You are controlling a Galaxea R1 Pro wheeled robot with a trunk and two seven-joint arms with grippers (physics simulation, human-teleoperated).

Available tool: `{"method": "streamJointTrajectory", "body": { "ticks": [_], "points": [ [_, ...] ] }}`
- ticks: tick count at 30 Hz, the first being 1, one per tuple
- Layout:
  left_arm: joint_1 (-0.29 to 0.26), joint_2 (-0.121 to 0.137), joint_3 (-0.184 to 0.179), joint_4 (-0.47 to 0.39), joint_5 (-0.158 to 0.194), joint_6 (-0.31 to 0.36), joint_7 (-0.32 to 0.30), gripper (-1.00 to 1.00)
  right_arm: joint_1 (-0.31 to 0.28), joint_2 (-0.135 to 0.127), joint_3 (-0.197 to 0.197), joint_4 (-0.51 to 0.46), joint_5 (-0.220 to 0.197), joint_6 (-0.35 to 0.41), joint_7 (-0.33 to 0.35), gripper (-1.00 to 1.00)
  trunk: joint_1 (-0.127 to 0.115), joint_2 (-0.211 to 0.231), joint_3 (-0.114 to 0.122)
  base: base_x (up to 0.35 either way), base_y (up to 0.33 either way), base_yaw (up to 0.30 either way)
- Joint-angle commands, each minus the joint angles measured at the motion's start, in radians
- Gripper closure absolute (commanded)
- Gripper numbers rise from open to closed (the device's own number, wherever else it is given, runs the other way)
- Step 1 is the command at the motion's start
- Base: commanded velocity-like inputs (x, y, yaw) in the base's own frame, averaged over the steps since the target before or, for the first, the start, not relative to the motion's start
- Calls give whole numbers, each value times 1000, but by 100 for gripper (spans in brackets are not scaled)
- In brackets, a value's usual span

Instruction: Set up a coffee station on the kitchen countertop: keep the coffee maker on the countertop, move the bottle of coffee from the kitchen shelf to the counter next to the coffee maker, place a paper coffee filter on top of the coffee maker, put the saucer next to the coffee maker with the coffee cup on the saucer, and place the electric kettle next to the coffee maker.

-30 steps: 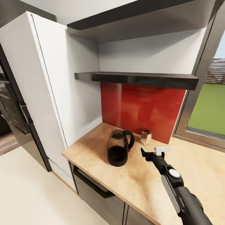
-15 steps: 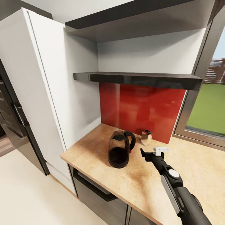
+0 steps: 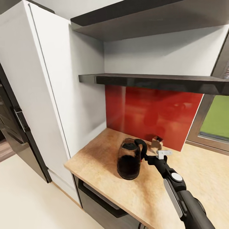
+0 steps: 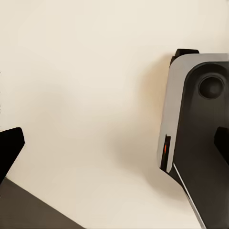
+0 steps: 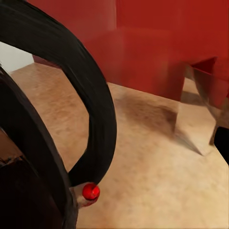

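1. Sitting upright on the wooden countertop (image 3: 101, 159), the electric kettle (image 3: 129, 160) is near the counter's front-left corner, in front of the red backsplash (image 3: 152, 111), handle (image 5: 93, 102) turned toward the right arm.
2. Right gripper (image 3: 147, 157) is just beside that handle; head view puts its tip at the handle's outer curve, and the right wrist view has the black loop and the red button (image 5: 90, 192) very close. Contact can't be confirmed. Jaw spread is not readable in either view, so open or closed: cannot tell.
3. Small shiny box-like item (image 3: 157, 142) stands behind the kettle by the backsplash; identity unclear. No coffee maker identifiable here.
4. Left wrist view looks down at pale floor (image 4: 86, 95) with part of the robot's own base (image 4: 200, 138) alongside; left gripper's state cannot tell.
5. Risk: pushing on without lining up on the handle could nudge the kettle, and it's tall and dark-filled low, so it may slide or tip toward the counter edge.
6. Risk: a one-sided pinch on the curved handle may let the kettle swing or slip when lifted.
7. Risk: a wide swing could clip the shiny item behind.
8. Versus a second ago: the view has shifted right (camera move), and the gripper, then well apart from the kettle, is now at its handle.
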Motion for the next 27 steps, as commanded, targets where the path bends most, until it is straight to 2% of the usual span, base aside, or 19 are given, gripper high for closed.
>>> {"method": "streamJointTrajectory", "body": {
  "ticks": [1, 27],
  "points": [
    [-1, 1, 6, 1, 2, -3, -5, -100, -1, -1, 1, -1, -10, 5, 0, -100, 1, -2, -2, 113, 55, 0],
    [-1, -1, 5, 0, 2, -2, -5, -100, -1, -7, -3, -1, -8, 5, 1, -100, 1, -2, -2, 30, 5, 0]
  ]
}}
